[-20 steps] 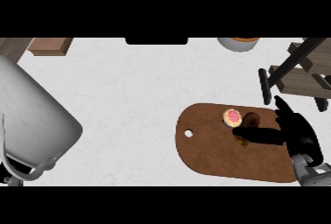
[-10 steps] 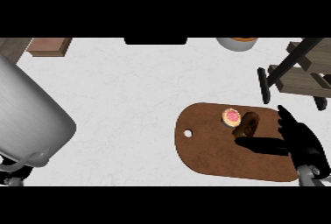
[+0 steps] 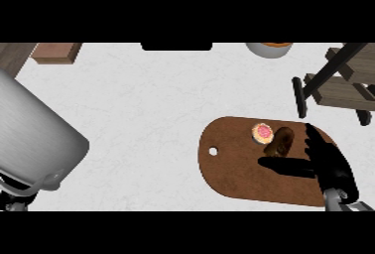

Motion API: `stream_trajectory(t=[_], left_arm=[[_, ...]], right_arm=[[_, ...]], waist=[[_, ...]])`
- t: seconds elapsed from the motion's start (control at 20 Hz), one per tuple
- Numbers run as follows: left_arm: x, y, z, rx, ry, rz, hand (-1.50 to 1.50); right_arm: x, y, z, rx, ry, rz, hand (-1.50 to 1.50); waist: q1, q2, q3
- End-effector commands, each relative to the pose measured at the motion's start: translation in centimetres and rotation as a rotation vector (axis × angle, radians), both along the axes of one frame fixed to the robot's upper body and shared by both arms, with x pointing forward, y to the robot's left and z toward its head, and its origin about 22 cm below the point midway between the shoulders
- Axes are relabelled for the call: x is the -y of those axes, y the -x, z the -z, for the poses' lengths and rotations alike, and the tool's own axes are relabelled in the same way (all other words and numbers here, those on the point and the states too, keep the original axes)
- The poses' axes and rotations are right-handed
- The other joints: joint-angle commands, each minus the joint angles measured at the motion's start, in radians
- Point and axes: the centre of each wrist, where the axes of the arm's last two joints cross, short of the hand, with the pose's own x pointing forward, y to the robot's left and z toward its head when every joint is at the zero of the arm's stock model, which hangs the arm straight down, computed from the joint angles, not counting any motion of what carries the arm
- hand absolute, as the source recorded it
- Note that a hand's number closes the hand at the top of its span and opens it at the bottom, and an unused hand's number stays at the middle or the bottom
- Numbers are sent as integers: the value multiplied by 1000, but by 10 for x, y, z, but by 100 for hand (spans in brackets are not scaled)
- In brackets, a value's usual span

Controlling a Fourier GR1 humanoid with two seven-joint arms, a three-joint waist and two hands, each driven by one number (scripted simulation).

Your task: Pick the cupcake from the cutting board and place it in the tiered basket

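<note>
Cupcake (image 3: 262,132) just beyond open robot hand (image 3: 326,161)

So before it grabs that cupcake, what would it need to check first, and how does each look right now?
1. Cupcake upright on the board: ok.
2. Nothing lying over the cupcake: ok.
3. Right hand open, beside the cupcake: ok.
4. Hand around the cupcake: not ok, still apart.
5. Basket close by, beyond the board: ok.
6. Room in the basket: cannot tell, mostly out of view.
</note>
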Motion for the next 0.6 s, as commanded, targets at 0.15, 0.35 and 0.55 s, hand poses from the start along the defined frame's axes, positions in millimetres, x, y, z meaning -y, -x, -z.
stream_trajectory(t=[0.15,0.35,0.55], left_arm=[[-17,5,-1,-24,27,-7,0],[1,4,-3,-15,3,-6,0],[-7,17,0,-14,-1,-4,0]], right_arm=[[-10,-18,1,-21,-3,8,-150],[-24,-9,16,-7,-1,6,-150],[-34,-22,29,5,18,1,-150]], waist=[[1,2,-2],[1,2,-2],[3,2,-2]])
